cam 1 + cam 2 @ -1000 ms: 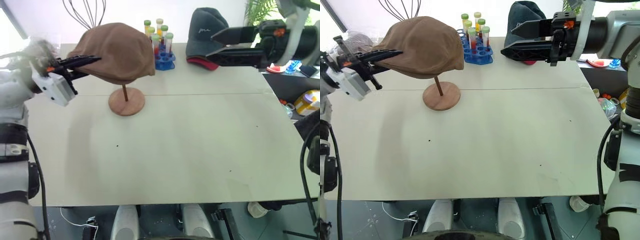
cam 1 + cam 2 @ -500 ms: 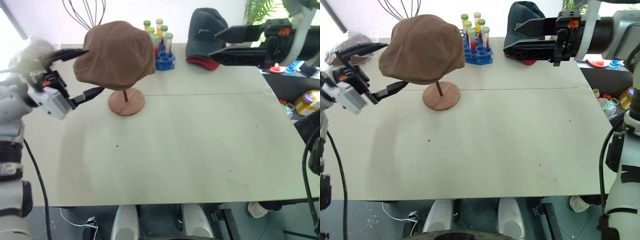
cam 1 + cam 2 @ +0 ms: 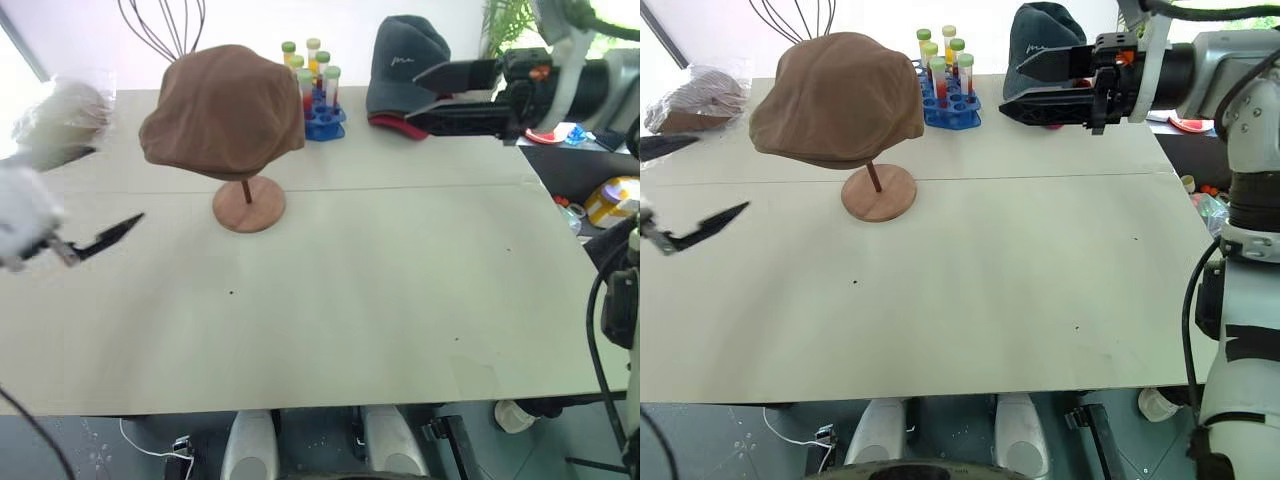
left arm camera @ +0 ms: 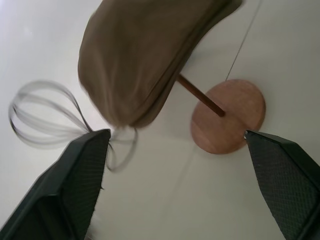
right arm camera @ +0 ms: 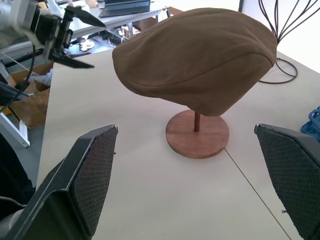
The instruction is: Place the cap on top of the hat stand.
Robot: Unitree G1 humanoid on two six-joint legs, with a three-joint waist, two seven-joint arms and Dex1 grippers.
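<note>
The brown cap (image 3: 225, 110) rests on top of the wooden hat stand (image 3: 248, 204), hiding its top disc, with the brim side drooping to the left. My left gripper (image 3: 685, 185) hangs open at the table's left edge, well clear of the cap and holding nothing. In the left wrist view the cap (image 4: 145, 55) and the stand's base (image 4: 227, 117) lie beyond the spread fingers (image 4: 75, 190). My right gripper (image 3: 412, 97) is open in the air at the back right, pointing left toward the cap from a distance. Its wrist view shows the cap (image 5: 200, 60) and the stand (image 5: 197, 134).
A blue rack of test tubes (image 3: 322, 115) stands just behind and to the right of the cap. A dark grey baseball cap (image 3: 405, 65) sits behind the right gripper. A dark wire-frame stand (image 3: 160, 25) is at the back left, and a clear bag (image 3: 700, 95) at the far left.
My left gripper opened, let go of the cap's brim, and drew back to the left. The cap stayed on the stand. The right arm kept still.
</note>
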